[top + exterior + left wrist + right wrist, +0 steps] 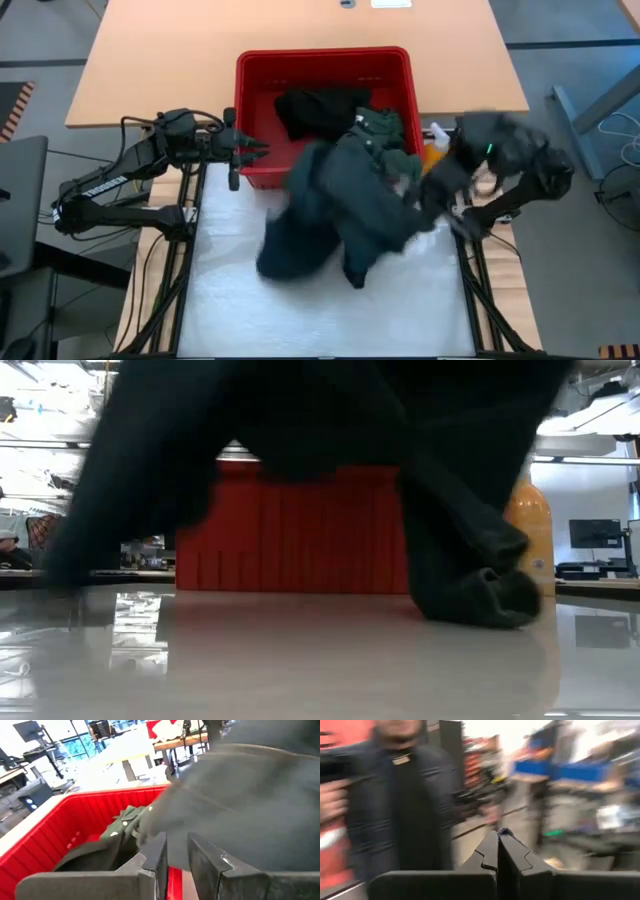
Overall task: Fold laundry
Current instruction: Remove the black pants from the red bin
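step: pulling garment out | dark garment (340, 205) draped from red basket (262, 70) onto table | right gripper (498, 851) clenched on its edge, beside basket | left gripper (176, 857) narrowly parted, empty, at basket's left wall | tip: lift high so cloth clears rim before spreading flat

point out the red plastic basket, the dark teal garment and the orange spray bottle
red plastic basket (322, 60): high view, on its far rim.
dark teal garment (345, 195): high view, on the middle of the cloth spread over the basket's front edge.
orange spray bottle (532, 525): low view, on its rounded body.
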You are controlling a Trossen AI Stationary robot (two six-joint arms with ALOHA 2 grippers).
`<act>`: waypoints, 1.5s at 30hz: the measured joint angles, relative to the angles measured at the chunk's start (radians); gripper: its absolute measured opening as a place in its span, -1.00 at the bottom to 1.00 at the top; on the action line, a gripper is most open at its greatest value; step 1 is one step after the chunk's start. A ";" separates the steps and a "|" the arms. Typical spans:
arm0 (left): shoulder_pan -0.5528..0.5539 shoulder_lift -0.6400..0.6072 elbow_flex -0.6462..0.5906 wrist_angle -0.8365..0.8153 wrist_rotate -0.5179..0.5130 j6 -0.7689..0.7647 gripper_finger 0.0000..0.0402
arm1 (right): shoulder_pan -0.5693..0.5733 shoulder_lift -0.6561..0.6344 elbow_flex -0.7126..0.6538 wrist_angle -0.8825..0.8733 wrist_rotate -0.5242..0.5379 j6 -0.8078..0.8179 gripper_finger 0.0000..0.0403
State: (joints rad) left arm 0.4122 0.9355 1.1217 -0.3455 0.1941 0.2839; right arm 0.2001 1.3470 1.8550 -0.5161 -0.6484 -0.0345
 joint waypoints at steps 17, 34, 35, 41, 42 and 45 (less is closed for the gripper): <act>-0.016 0.106 0.000 -0.077 0.107 -0.107 -0.67 | 0.107 0.115 -0.155 -0.646 0.410 0.707 -0.77; -0.213 0.586 0.006 -0.042 0.070 -0.130 -0.43 | 0.157 0.012 -0.365 -0.713 0.237 0.917 -0.12; -0.217 0.605 0.007 -0.057 0.052 -0.155 -0.40 | 0.160 -0.001 -0.373 -0.710 0.249 0.918 -0.09; -0.273 0.699 -0.007 -0.104 -0.130 -0.266 -0.30 | 0.143 -0.085 -0.463 -0.711 0.309 0.917 0.07; -0.288 0.708 -0.015 -0.119 -0.134 -0.260 -0.29 | 0.137 -0.098 -0.481 -0.708 0.311 0.912 0.08; -0.338 0.672 0.004 -0.045 -0.169 -0.166 -0.29 | 0.129 -0.140 -0.528 -0.712 0.337 0.871 0.09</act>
State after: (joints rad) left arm 0.0738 1.6079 1.1256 -0.3905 0.0254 0.1180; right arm 0.3294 1.2067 1.3272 -1.2282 -0.3117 0.8363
